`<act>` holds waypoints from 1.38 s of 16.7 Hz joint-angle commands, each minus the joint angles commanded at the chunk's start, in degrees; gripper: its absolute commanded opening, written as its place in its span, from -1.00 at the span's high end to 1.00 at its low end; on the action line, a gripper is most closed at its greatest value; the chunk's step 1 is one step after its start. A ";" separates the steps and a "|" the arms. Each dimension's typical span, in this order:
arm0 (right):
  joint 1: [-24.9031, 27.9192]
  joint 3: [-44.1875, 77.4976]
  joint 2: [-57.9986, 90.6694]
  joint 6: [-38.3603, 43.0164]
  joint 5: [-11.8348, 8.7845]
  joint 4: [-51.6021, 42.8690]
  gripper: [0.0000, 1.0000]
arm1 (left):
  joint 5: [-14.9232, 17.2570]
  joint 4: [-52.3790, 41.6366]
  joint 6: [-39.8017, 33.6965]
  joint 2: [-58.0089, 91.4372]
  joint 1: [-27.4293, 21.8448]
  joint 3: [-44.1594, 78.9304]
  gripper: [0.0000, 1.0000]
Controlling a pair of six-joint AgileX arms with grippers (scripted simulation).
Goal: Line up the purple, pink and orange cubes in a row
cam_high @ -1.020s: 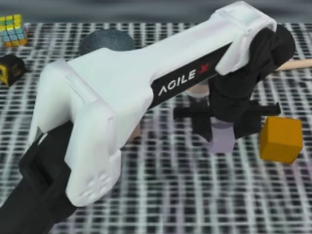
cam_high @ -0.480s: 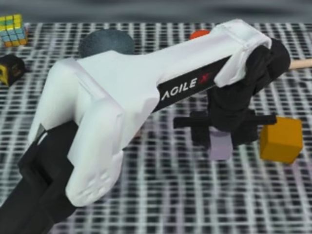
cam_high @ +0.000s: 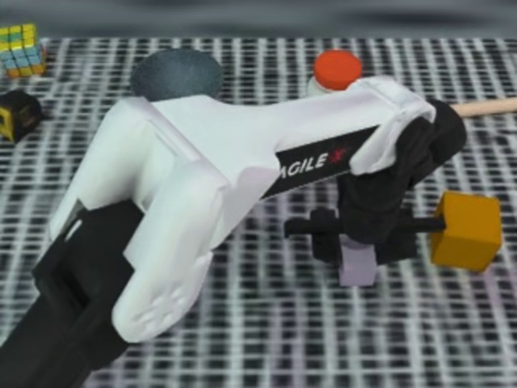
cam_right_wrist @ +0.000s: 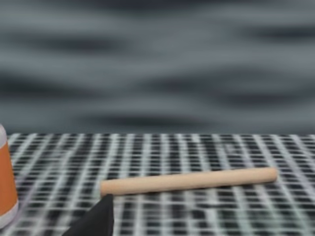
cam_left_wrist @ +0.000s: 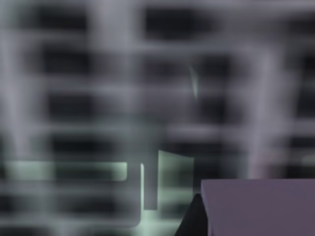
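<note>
— Left gripper (cam_high: 358,246) is clamped on the purple cube (cam_high: 358,265), mid-table toward the right edge.
— And its neighbour?
— The orange cube (cam_high: 464,230) sits just beside it, rightward.

Left gripper (cam_high: 356,252) clamped on purple cube (cam_high: 357,265), near orange cube (cam_high: 465,230); pink cube hidden.

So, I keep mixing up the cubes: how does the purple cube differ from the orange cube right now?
The purple cube is pale lilac and smaller; the orange cube is mustard and clearly larger. The purple cube sits between the fingers of the left gripper; the orange cube stands free to its right on the table. Both are plain matte cubes.
</note>
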 joint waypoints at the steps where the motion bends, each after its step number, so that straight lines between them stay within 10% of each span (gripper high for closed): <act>1: 0.00 0.00 0.00 0.00 0.00 0.00 -1.00 | 0.00 0.00 0.00 0.00 0.00 0.00 1.00; 14: 0.00 0.00 0.00 0.00 0.00 0.00 -1.00 | 0.00 0.00 0.00 0.00 0.00 0.00 -0.96; 23: 0.00 0.00 0.00 0.00 0.00 0.00 -1.00 | 0.00 -0.01 0.00 -0.01 0.11 0.01 -1.00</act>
